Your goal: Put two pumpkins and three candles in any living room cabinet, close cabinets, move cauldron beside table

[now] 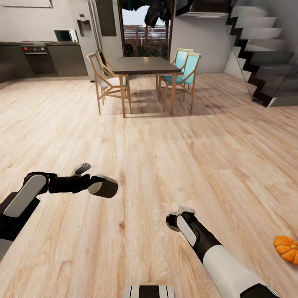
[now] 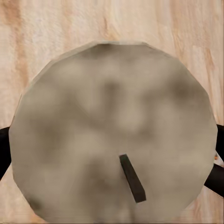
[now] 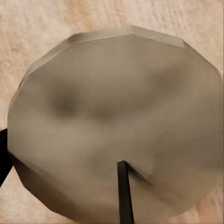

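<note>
A stubby beige-grey cylinder candle (image 1: 103,186) sits clenched in the robot's left gripper (image 1: 100,186), held above the pale wood-plank floor (image 1: 149,157) at near left; the left wrist view shows its round top and dark wick (image 2: 132,178), with a dark finger (image 2: 213,179) at the rim. A second beige-grey candle (image 1: 173,219) is grasped by the right gripper (image 1: 174,219) at near centre, its top and wick (image 3: 125,191) close to the right wrist camera. A bright orange ribbed pumpkin (image 1: 287,248) lies on the floor at near right. Farther off stands a dark-topped dining table (image 1: 145,65) with two wooden chairs (image 1: 108,81) on its left and two teal-seated chairs (image 1: 182,74) on its right.
</note>
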